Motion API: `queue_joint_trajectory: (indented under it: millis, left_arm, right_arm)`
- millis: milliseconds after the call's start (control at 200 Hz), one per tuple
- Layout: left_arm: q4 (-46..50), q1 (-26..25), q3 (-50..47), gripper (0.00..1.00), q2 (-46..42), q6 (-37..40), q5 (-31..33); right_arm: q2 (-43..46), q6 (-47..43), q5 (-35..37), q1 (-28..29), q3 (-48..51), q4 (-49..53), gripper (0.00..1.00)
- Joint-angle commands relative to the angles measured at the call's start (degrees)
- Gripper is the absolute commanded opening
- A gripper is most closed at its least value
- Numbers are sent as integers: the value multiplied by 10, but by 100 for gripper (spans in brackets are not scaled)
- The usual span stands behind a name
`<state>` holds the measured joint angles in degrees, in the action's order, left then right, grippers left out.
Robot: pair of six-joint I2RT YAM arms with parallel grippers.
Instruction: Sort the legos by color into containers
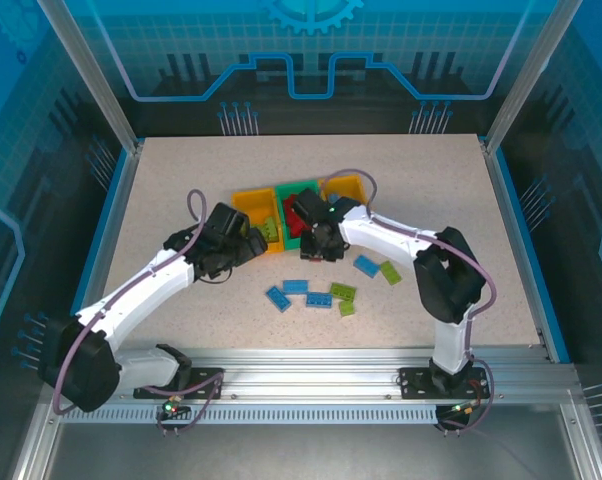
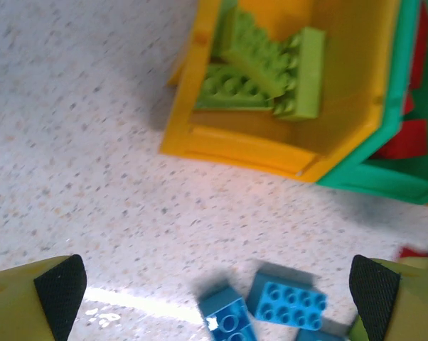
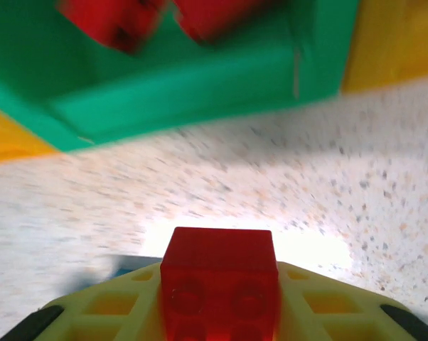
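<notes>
Pinching a red brick (image 3: 217,284) at lower centre, the right gripper (image 3: 217,316) faces the green bin (image 3: 200,92) across the upper frame, where red bricks (image 3: 107,21) already lie. Left gripper (image 2: 215,295) fingers stand spread wide above blue bricks (image 2: 285,304) at the bottom, likely ready to pick

top: overhead, far | wrists: close, low | shared: green bin (image 1: 293,189)
</notes>
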<state>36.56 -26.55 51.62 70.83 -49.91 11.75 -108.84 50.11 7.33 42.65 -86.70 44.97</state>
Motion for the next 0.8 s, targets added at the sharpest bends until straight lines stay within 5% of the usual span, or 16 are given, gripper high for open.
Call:
queue_joint_trajectory:
  millis: [0, 260, 445, 620, 795]
  left_arm:
    - [19, -25, -32, 99, -21, -38, -5]
    - [11, -113, -73, 99, -20, -132, 1]
    - [7, -149, -70, 99, -8, -109, 5]
    - [10, -162, -66, 99, 7, -82, 1]
    - [2, -166, -77, 99, 6, -95, 3]
  right_arm:
    - [-1, -43, 10, -24, -68, 19, 38]
    - [-129, -105, -14, -73, -234, 47, 41]
    - [-180, -132, -33, -89, -299, 56, 48]
    - [-163, -155, -42, -91, -292, 62, 69]
    - [-61, -214, 20, -93, -175, 47, 84]
